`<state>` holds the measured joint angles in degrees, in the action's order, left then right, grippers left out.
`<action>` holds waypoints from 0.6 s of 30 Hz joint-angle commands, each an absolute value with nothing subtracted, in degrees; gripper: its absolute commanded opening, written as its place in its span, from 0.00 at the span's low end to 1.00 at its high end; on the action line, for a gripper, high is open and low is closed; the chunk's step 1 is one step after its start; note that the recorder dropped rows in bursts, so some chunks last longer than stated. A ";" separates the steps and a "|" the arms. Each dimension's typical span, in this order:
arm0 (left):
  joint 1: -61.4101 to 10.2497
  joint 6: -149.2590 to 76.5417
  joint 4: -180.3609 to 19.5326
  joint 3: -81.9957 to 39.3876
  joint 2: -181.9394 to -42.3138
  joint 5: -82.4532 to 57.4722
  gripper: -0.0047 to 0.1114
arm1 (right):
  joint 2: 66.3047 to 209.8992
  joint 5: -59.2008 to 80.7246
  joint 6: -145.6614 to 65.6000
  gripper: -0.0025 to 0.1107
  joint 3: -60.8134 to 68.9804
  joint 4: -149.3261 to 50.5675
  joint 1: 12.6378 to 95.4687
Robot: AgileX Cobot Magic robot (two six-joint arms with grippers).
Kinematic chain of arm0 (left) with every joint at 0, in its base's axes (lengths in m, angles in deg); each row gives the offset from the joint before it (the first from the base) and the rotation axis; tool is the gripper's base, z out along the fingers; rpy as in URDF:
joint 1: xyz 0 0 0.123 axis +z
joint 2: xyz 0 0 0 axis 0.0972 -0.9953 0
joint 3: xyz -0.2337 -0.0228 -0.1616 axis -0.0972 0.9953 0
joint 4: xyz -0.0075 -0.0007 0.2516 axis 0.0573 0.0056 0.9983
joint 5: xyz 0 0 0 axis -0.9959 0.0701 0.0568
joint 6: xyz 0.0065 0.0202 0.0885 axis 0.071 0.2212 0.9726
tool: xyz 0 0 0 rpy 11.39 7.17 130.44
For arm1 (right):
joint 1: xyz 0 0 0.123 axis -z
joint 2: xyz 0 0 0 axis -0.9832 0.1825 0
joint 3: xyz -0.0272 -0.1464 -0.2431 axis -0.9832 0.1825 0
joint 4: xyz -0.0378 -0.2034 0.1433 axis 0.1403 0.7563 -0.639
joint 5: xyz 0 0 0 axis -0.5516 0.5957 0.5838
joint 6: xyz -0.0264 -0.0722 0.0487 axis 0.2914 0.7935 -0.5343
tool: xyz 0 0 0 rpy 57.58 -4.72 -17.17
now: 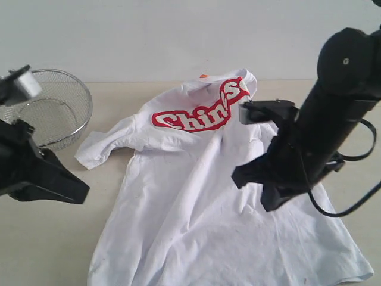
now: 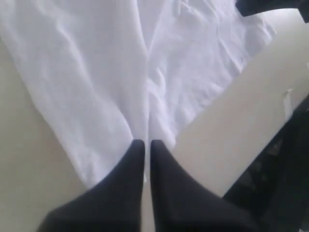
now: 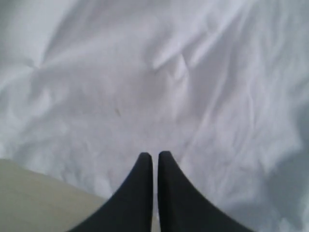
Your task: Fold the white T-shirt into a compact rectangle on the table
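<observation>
1. The white T-shirt (image 1: 196, 196) was spread crumpled, lettering up, on the table (image 1: 53, 238).
2. The left gripper (image 2: 144, 143) was seen closed, empty, over the shirt's edge.
3. The right gripper (image 3: 155, 154) was seen closed, empty, above the cloth.

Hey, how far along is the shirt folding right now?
Barely started. Done: the shirt lies spread on the table, lettering up, one sleeve out. In hand: nothing visibly gripped; the left tool and right tool are both shut over it. Left: all the folds.
</observation>
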<state>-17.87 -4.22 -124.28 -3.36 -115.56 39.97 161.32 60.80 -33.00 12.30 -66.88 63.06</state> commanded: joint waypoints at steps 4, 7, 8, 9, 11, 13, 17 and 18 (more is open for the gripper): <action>-25.43 -2.00 -126.25 -2.97 -128.98 36.05 0.08 | 160.80 59.58 -38.76 0.02 19.93 -56.06 64.21; -27.21 -1.81 -126.11 -2.97 -133.53 34.66 0.08 | 160.80 59.38 -39.20 0.02 21.81 -54.81 65.56; -27.59 -1.81 -125.99 -2.97 -134.80 33.92 0.08 | 160.80 59.10 -39.20 0.02 22.28 -54.81 66.02; -27.62 -1.81 -125.99 -2.97 -135.69 33.59 0.08 | 160.80 58.86 -38.99 0.02 22.77 -54.68 66.44; -27.62 -1.81 -126.13 -2.97 -137.45 32.42 0.08 | 160.80 57.71 -38.83 0.02 24.05 -54.34 67.65; -27.62 -1.91 -126.00 -2.97 -138.68 30.11 0.08 | 160.80 56.02 -38.83 0.02 25.37 -54.18 68.96; -27.62 -2.03 -126.69 -2.97 -140.90 26.74 0.08 | 160.80 53.45 -38.83 0.02 27.40 -54.05 70.39; -27.62 -2.03 -126.69 -2.97 -141.41 26.44 0.08 | 160.80 53.14 -38.83 0.02 27.62 -53.90 70.39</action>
<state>-27.30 -2.17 -125.73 -3.21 -140.21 28.42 161.32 54.65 -38.88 26.70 -54.48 69.75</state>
